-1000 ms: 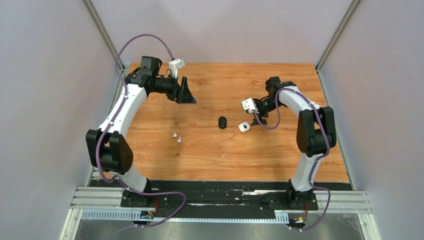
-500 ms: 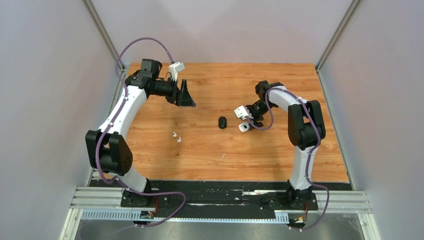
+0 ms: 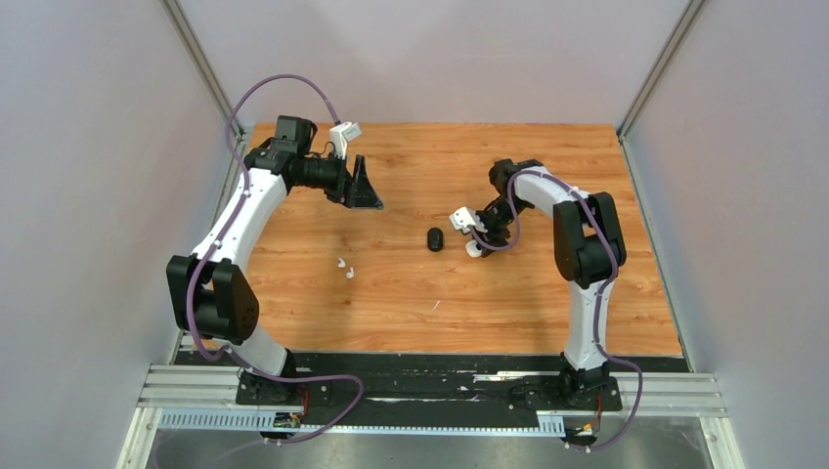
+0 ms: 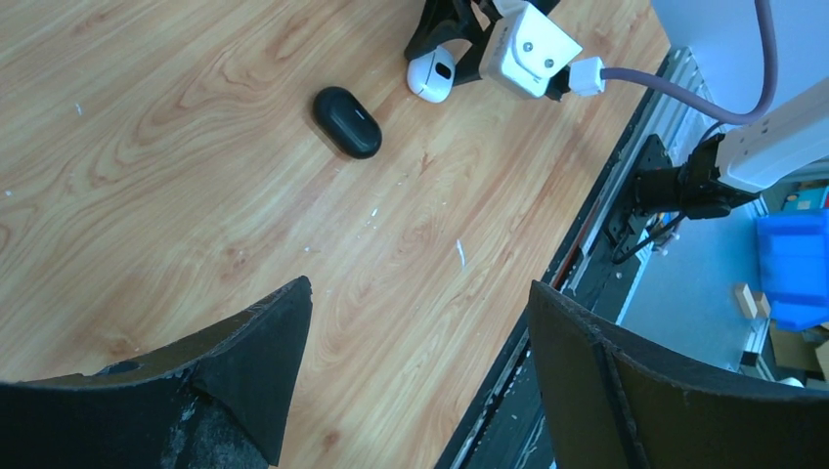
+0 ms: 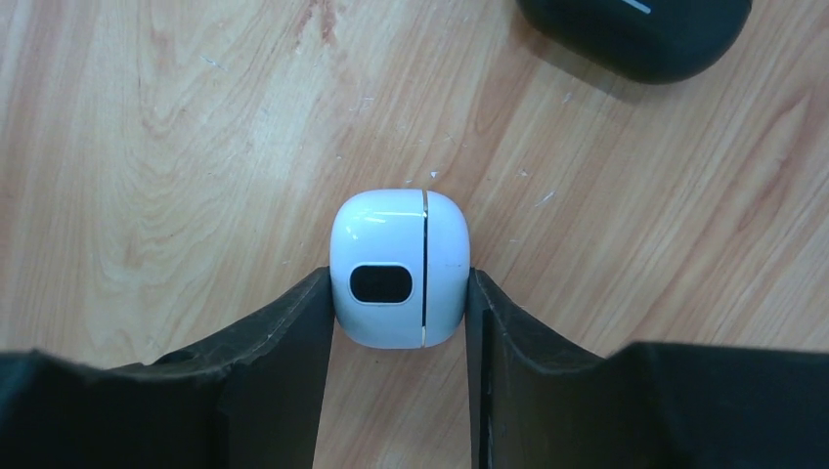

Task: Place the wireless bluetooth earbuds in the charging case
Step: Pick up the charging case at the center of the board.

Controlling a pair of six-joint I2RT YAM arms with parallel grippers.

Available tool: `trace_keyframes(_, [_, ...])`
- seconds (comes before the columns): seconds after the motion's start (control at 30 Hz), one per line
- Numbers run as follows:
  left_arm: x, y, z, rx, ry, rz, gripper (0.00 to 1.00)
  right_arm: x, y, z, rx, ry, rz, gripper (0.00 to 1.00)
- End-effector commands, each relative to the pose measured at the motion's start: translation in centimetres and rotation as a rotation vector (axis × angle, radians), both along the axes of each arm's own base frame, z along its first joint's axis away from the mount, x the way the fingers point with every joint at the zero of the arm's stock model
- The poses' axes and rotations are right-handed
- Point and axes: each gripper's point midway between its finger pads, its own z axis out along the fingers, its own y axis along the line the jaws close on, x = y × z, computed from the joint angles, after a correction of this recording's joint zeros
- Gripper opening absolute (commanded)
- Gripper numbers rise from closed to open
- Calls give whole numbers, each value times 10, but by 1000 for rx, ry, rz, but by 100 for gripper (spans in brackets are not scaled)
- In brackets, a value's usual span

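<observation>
My right tool (image 5: 401, 285) grips white case (image 5: 396, 259) on both flanks, flat on desk (image 3: 411, 322). Best squeeze: gentle, centred. Left tool (image 4: 418, 286) open, aloft. White earbuds (image 3: 344, 268) close together, leftward.

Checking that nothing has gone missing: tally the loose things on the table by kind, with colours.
Charging cases: 2, a white charging case and a black charging case, both closed.
White earbuds: 2, lying close together.
Black earbuds: 0 in view.
Total: 4
</observation>
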Motion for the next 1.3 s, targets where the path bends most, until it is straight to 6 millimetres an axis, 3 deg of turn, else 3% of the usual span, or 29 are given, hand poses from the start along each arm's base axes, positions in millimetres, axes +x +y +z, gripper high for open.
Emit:
trace_keyframes(0.0, [2, -7, 16, -62, -23, 1, 86, -1, -1, 6, -30, 55, -91, 24])
trace_keyframes(0.1, [13, -12, 20, -96, -40, 18, 85, 25, 20, 52, 98, -53, -209, 10])
trace_keyframes(0.17, [25, -15, 27, -131, -66, 42, 85, 45, 37, 99, 235, -178, -283, 9])
trace_keyframes(0.23, [40, -21, 40, -188, -132, 67, 83, 64, 53, 151, 384, -321, -382, 0])
trace_keyframes(0.37, [59, -44, 63, -278, -241, 77, 81, 80, 80, 234, 588, -599, -512, 0])
trace_keyframes(0.47, [63, -65, 76, -308, -310, 17, 81, 78, 99, 272, 663, -674, -554, 0])
trace_keyframes(0.6, [57, -84, 83, -346, -347, -84, 81, 76, 117, 297, 696, -692, -586, 0])
trace_keyframes(0.7, [57, -89, 83, -360, -350, -100, 79, 69, 128, 303, 711, -689, -560, 0])
trace_keyframes(0.9, [58, -90, 83, -372, -349, -98, 74, 57, 142, 303, 724, -677, -502, 0])
trace_keyframes(1.07, [58, -92, 83, -382, -334, -100, 64, 52, 147, 301, 724, -678, -478, 0])
trace_keyframes(1.27, [59, -92, 81, -386, -320, -97, 62, 49, 152, 304, 732, -683, -465, 0])
